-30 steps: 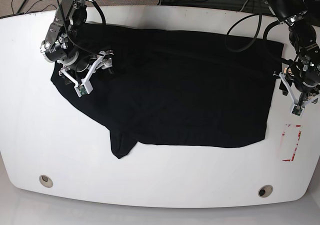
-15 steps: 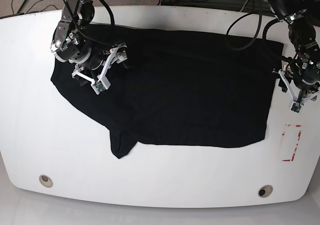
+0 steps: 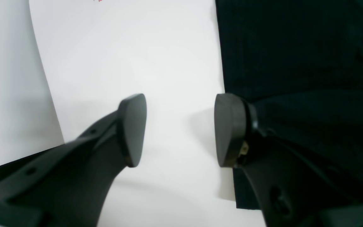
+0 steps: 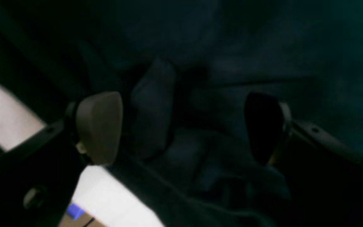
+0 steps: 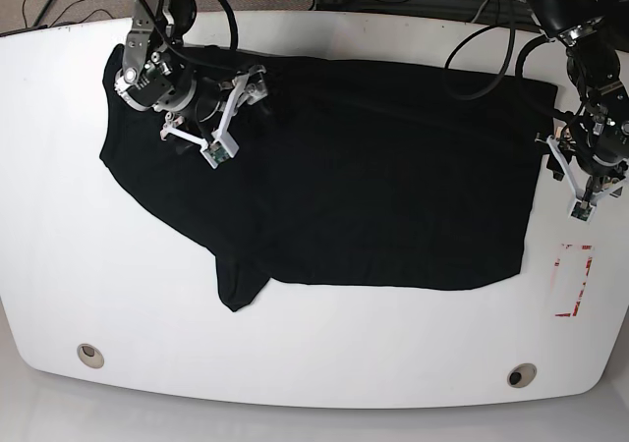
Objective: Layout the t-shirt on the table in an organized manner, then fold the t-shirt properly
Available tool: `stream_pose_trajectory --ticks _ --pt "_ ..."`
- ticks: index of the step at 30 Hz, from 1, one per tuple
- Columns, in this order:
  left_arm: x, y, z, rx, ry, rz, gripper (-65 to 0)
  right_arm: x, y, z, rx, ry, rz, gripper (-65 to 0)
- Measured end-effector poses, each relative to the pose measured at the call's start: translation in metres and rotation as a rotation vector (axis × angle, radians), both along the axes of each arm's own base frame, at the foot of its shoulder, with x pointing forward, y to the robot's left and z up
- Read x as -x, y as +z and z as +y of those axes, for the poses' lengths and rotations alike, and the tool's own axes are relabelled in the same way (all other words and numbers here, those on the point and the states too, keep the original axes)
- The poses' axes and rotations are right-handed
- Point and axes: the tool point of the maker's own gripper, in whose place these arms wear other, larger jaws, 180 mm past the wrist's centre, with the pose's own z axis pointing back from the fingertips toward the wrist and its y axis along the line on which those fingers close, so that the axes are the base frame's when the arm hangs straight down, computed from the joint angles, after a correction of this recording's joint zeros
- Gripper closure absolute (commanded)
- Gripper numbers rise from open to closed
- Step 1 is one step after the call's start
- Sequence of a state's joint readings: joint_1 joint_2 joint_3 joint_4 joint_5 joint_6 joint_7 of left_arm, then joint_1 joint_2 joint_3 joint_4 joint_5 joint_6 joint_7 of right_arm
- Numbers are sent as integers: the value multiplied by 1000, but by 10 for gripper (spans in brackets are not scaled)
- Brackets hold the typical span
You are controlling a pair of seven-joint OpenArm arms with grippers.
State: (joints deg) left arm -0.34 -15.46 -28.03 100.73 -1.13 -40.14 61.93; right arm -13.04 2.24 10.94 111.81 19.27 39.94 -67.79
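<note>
The table [image 5: 324, 363], white and glossy with rounded edges, filled the base view. The t-shirt [image 5: 373, 177], black, lay spread flat over its middle and far part, hem end toward the base view's right, one sleeve [image 5: 239, 283] pointing out toward the near edge on the left. A shallow fold ran through the cloth near the right arm.

Right gripper [image 4: 181, 129] hovered over the shirt's upper left area; jaws stood wide apart with only dark fabric beneath them, nothing clamped. A strip of white tabletop showed at the lower left of its wrist view.

Left gripper [image 3: 180, 129] sat at the shirt's right edge, released: one finger [image 3: 132, 126] over bare table, the other [image 3: 228, 129] at the fabric border, nothing between them.

Red-outlined rectangle mark [image 5: 573, 280] lay just beyond the shirt's right corner. Two grommet holes [image 5: 90, 355] sat along the near edge.
</note>
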Motion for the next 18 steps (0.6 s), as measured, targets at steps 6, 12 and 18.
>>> stream_pose_trajectory --ticks 6,12,18 --pt "0 0 0 0 0 0 -319 1 0 3 -3 10 1 -539" --pt "0 0 -1 1 -1 0 -319 -4 2 3 -12 1 -32 -344" --pt "0 0 0 0 0 2 -319 -6 4 4 -16 -1 -40 -130"
